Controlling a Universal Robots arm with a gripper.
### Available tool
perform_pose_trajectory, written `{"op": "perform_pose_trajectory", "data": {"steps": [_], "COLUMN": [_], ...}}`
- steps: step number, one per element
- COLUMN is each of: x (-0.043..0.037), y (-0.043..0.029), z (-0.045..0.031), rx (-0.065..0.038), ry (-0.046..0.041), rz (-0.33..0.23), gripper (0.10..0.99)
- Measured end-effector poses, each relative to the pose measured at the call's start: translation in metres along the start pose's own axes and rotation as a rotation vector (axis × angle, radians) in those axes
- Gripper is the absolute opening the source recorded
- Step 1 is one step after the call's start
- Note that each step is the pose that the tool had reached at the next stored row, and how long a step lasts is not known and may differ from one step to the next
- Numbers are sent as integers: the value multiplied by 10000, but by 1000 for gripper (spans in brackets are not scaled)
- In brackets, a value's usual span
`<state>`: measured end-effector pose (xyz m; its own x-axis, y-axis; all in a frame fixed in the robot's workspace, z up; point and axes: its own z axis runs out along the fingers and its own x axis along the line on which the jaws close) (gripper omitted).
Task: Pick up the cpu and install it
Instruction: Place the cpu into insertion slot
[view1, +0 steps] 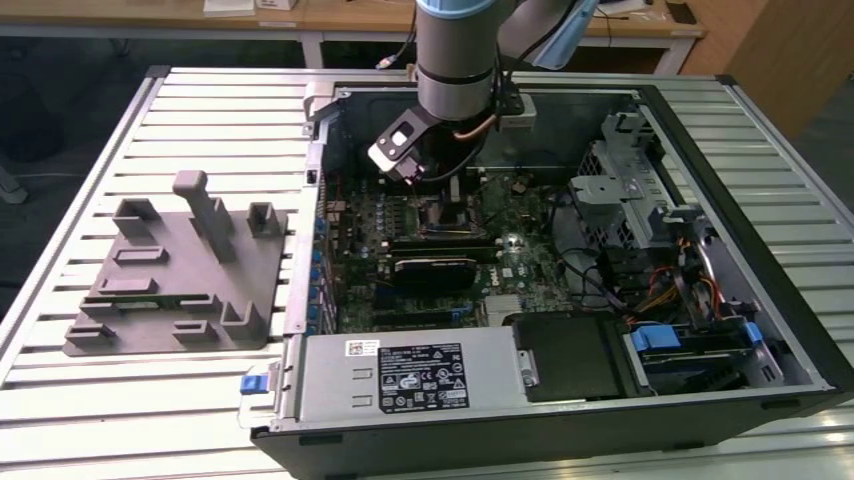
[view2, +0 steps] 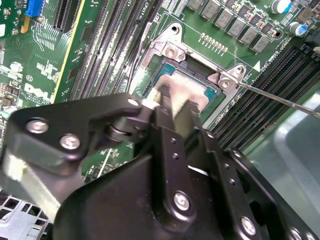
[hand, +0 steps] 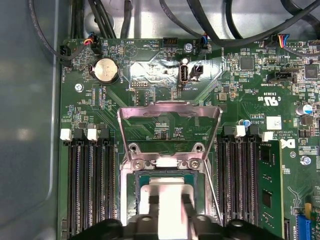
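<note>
The cpu (view2: 192, 84) (hand: 167, 189): a flat, pale silver square lying level in the motherboard socket, whose teal rim frames it in both wrist views. The metal load plate (hand: 169, 111) (view2: 165, 47) stands hinged up and clear of the chip. The gripper (view2: 177, 100) (hand: 169, 200) is directly over the cpu with its tips at the chip's top face; whether its fingers clamp the chip or only sit against it, I cannot tell. Banks of black memory slots (hand: 90, 190) flank the socket on both sides, and a coin battery (hand: 106, 70) sits further up the board. In the exterior view, the arm (view1: 454, 60) reaches down into the open computer case (view1: 787, 330) toward 11 o'clock of its interior. The power supply box (view1: 400, 375) fills the case's 6 o'clock edge. The grey fixture (view1: 174, 280) lies on the slatted table (view1: 80, 400), outside the case at 9 o'clock.
</note>
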<state>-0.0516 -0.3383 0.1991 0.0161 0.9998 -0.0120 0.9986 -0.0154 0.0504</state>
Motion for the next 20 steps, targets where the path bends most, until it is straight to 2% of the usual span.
{"op": "perform_pose_trajectory", "data": {"steps": [1, 3, 4, 5, 7, 20], "x": [0, 0, 0, 0, 0, 2], "y": [0, 0, 0, 0, 0, 1], "z": [0, 1, 1, 1, 1, 0], "rx": [0, -2, -2, -2, -2, -9], "ry": [0, 3, 2, 2, 2, 13], "rz": [0, 1, 1, 1, 1, 3], "gripper": [306, 188, 188, 129, 106, 106]}}
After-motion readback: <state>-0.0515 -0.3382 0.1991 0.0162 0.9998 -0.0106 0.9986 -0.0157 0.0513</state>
